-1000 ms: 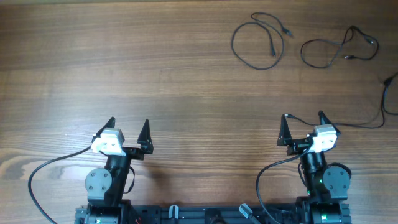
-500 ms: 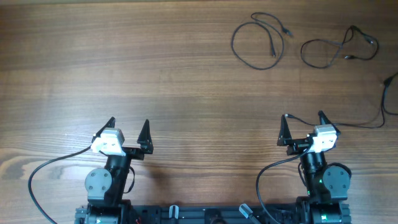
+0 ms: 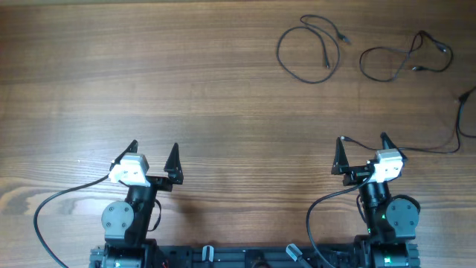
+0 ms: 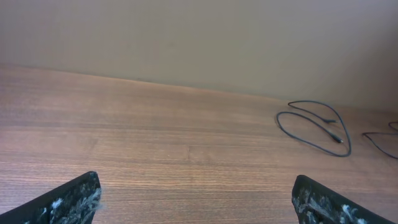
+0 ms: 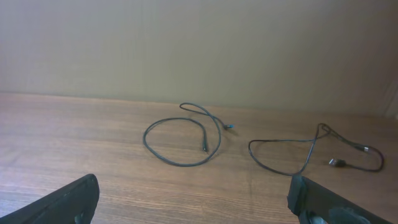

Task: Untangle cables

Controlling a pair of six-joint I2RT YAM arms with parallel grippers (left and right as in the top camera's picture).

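Two thin black cables lie apart as separate loops at the far right of the wooden table: one loop (image 3: 279,53) and, to its right, a longer one (image 3: 361,61). The right wrist view shows both ahead, the round loop (image 5: 180,164) and the other (image 5: 250,151). The left wrist view shows the first loop (image 4: 305,138) far off to the right. A third thin black cord (image 3: 431,151) runs from the right edge toward my right gripper (image 3: 363,140) (image 5: 193,186), which is open and empty. My left gripper (image 3: 154,147) (image 4: 196,186) is open and empty near the front left.
Thicker black cables (image 3: 44,205) curl from both wrists back to the front edge. A plain beige wall (image 5: 199,43) rises behind the table's far edge.
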